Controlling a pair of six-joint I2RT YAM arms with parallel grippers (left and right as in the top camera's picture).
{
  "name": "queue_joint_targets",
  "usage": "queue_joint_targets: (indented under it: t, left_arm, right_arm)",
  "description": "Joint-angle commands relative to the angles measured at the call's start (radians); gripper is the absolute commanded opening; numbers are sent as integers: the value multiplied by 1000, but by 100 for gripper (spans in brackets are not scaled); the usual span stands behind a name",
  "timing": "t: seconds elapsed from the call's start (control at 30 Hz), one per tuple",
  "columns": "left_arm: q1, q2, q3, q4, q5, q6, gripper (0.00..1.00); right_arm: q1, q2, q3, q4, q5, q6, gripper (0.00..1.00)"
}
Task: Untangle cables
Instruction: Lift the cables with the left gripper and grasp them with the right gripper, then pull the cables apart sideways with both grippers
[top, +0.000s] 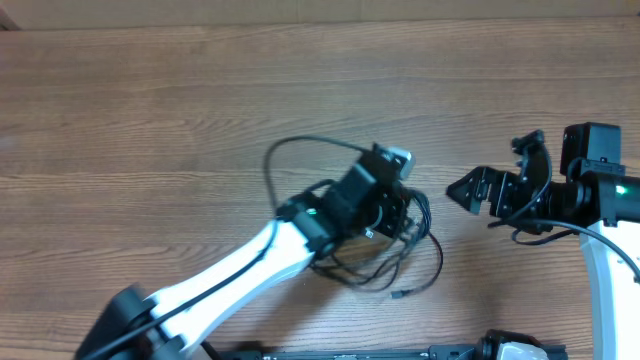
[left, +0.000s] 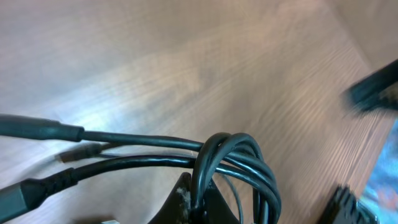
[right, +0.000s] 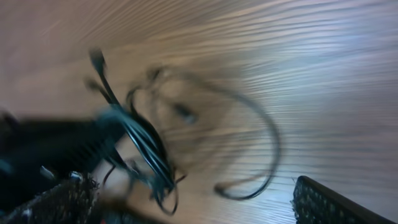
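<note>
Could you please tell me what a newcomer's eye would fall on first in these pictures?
First, the tangle of thin black cables low and centre held up over the wooden table. The left gripper is shut on a bunch of their loops in the middle of the tangle, while the right gripper waits open just to the right, apart from them.

At mid-frame my left pincer (top: 403, 222) holds the cables (top: 425, 237) up above the counter (top: 150, 100). The cables hang to its lower left and below. My right pincer (top: 468, 190) lies apart at right.
</note>
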Motion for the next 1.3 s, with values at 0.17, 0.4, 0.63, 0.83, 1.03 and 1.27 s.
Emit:
queue_joint_targets:
  t: [0.17,0.4,0.63,0.83,1.03,1.27]
  left_arm:
    - [66,-181,17,-25,-45,100,4]
    - [66,-197,17,-27,14,95,4]
    - [68,-204,17,-76,76,64,4]
    - [69,-226,33,-85,87,67,4]
    - [73,-249,58,-86,95,97,4]
    - [74,-253,58,-84,112,87,4]
  right_arm:
    - [96,-14,27,7,-204,-169,100]
    - [231,-13,27,14,-260,-393,98]
    - [267,-14,27,55,-170,-418,96]
    - [267,-13,27,112,-171,-377,84]
    - [267,-13,27,168,-175,-331,57]
    - [267,-13,27,174,-175,-331,15]
